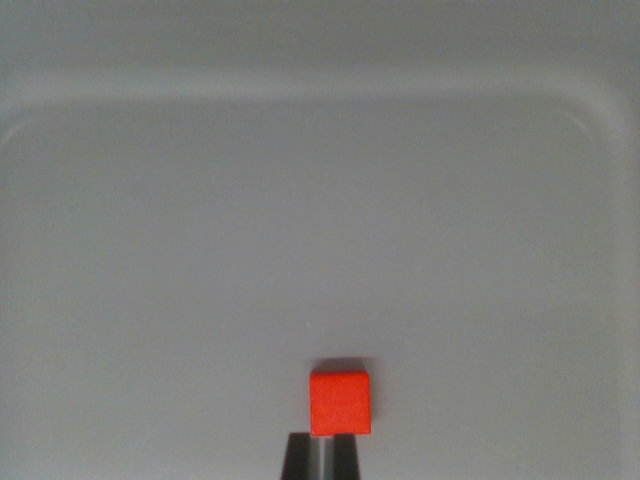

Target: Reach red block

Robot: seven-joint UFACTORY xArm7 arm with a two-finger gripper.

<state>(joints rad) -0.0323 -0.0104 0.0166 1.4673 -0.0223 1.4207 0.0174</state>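
Across nearly the whole wrist view spreads a pale grey tray point(300, 200), smooth and matte, with a raised rim that runs along the top and curves down at both upper corners. Its floor is even in tone, with only a soft falloff of light toward the edges. Beyond the rim at the very top lies a slightly lighter grey band, too plain to say what it is; nothing more of the room can be made out from here.

Low in the frame, a little to the wrist view's right of centre, sits the red block point(341, 402), a small cube resting flat on the tray floor with its top face toward the camera. A thin dark shadow lies along its upper edge. No writing, label or brand mark can be read on the block or the tray.

Smallest of all, at the bottom edge just below the block, the gripper point(320, 458) shows as two dark fingers point(296, 458) with a narrow lighter strip between them. The tips come up right to the block's lower edge, and whether they touch it cannot be told. The jaws look close together with only that slim gap, but so little of them is in view that I cannot tell how far open they truly stand. They have hold of nothing that can be seen.
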